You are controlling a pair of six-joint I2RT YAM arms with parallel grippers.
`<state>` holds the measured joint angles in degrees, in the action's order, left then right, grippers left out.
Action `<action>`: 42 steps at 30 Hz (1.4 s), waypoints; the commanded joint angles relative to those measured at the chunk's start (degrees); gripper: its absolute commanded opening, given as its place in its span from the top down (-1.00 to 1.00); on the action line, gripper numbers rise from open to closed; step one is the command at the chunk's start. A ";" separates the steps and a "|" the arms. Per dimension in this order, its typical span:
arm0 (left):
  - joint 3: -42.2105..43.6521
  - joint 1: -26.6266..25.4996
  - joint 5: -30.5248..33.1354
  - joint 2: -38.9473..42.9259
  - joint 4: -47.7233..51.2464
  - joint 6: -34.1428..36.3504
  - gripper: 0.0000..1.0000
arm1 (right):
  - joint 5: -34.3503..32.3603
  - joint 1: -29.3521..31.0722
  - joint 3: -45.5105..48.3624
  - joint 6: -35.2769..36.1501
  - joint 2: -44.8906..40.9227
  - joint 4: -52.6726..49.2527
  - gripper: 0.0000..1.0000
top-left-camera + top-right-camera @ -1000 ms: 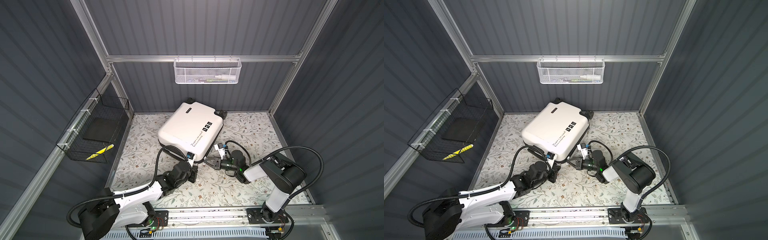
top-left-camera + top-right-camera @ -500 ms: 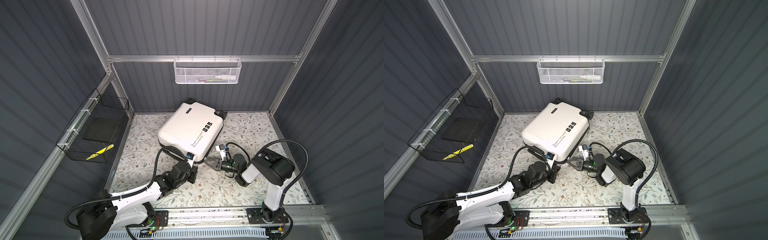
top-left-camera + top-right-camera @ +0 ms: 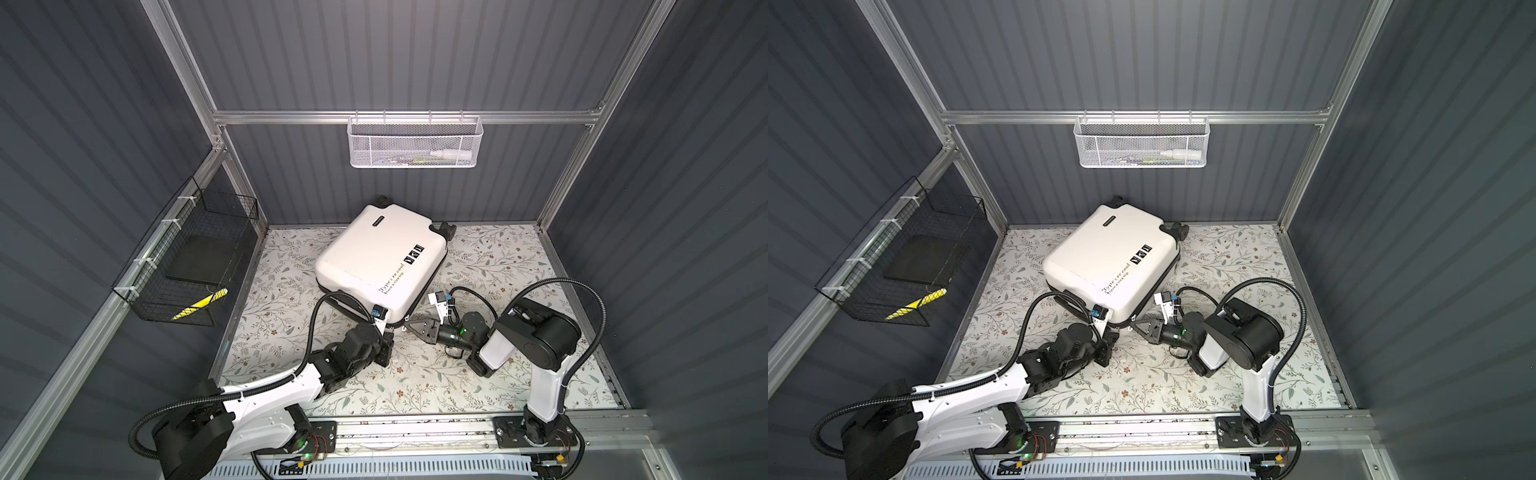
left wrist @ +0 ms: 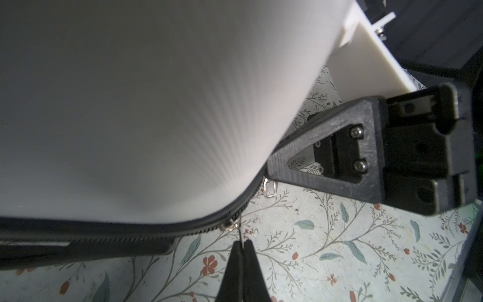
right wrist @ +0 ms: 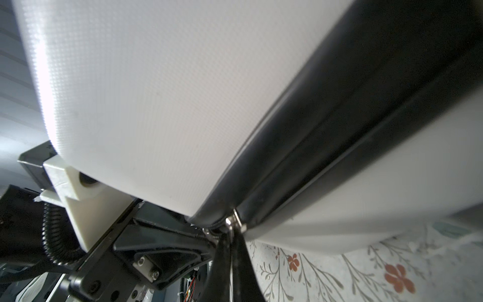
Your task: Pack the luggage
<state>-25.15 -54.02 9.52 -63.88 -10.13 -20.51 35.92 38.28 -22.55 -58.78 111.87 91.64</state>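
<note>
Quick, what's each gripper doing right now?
Left gripper: closed on a zipper pull.
Right gripper: closed on the other zipper pull.

At twelve o'clock we see a white metal mesh wall basket (image 3: 365,143) hung on an aluminium rail (image 3: 291,117), with a white tube (image 3: 449,156) lying inside. At nine o'clock a black wire basket (image 3: 153,299) holds a flat black slab (image 3: 199,259) and a yellow-and-black striped piece (image 3: 199,305). A floral-printed mat (image 3: 498,257) covers the floor.
</note>
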 commanded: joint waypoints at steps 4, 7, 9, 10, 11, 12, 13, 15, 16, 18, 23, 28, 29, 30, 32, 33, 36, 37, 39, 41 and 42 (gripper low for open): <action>-3.72 -2.88 -7.20 0.83 -1.60 1.96 1.00 | 9.14 2.75 1.54 -0.89 3.17 -6.98 1.00; -4.42 -4.43 -6.67 -0.28 -1.87 2.17 1.00 | 8.97 2.72 1.41 -1.24 3.49 -6.93 1.00; -5.06 -5.33 -6.31 -1.82 -3.09 2.20 1.00 | 8.93 2.74 1.41 -1.25 3.53 -6.94 1.00; -5.54 -5.55 -6.27 -2.67 -3.65 2.33 1.00 | 8.83 2.74 1.47 -1.25 3.54 -6.95 1.00; -6.05 -5.81 -6.33 -3.72 -4.41 2.32 1.00 | 8.86 2.83 1.45 -1.29 3.54 -6.94 1.00; -6.58 -6.00 -6.36 -4.68 -5.07 2.47 1.00 | 8.87 2.76 1.45 -1.29 3.54 -6.95 1.00; -7.13 -6.14 -6.32 -5.57 -5.56 2.56 1.00 | 8.82 2.91 1.45 -1.33 3.59 -6.95 1.00; -8.32 -6.36 -6.14 -7.19 -6.45 2.83 1.00 | 8.80 3.00 1.45 -1.27 3.61 -6.95 1.00; -8.77 -6.36 -5.78 -7.70 -6.70 2.82 1.00 | 8.74 2.98 1.45 -1.33 3.61 -6.94 1.00; -9.29 -6.36 -4.85 -8.34 -7.31 2.87 1.00 | 8.73 3.08 1.58 -1.33 3.71 -6.93 1.00; -11.20 -6.41 -3.24 -10.92 -8.90 2.53 1.00 | 8.62 3.48 1.43 -1.25 4.14 -6.96 1.00; -10.43 -6.36 0.26 -11.16 -9.13 2.11 1.00 | 8.38 3.24 3.30 -0.38 3.45 -6.92 1.00; -10.06 -6.36 0.97 -10.64 -8.99 2.06 1.00 | 8.29 2.91 3.76 -0.21 3.31 -6.99 1.00; -9.69 -6.36 1.49 -10.17 -8.82 2.06 1.00 | 8.57 2.61 4.14 -0.19 3.24 -6.97 1.00; -9.19 -6.35 1.92 -9.37 -8.37 1.92 1.00 | 8.65 2.08 4.50 -0.19 3.26 -6.94 0.65; -9.04 -6.36 2.00 -9.06 -8.16 1.97 1.00 | 8.66 1.87 4.70 -0.19 3.15 -6.97 0.46; -8.50 -6.36 2.26 -8.08 -7.32 1.82 1.00 | 8.19 1.08 5.33 -0.19 2.57 -6.94 0.18; -8.30 -6.36 2.34 -7.79 -7.18 1.79 1.00 | 7.97 0.76 5.68 -0.09 2.38 -6.91 0.14; -8.05 -6.35 2.44 -7.26 -6.70 1.79 1.00 | 7.52 -0.18 6.65 0.07 1.69 -6.99 0.08; -7.90 -6.35 2.56 -6.97 -6.37 1.79 1.00 | 7.08 -1.27 7.91 0.37 0.93 -6.93 0.01; -7.77 -6.36 2.63 -6.93 -6.38 1.79 1.00 | 6.72 -2.09 8.73 0.51 0.45 -6.92 -0.01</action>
<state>-32.40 -59.61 14.20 -72.31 -13.23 -18.24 42.22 37.67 -15.57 -59.51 113.54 85.23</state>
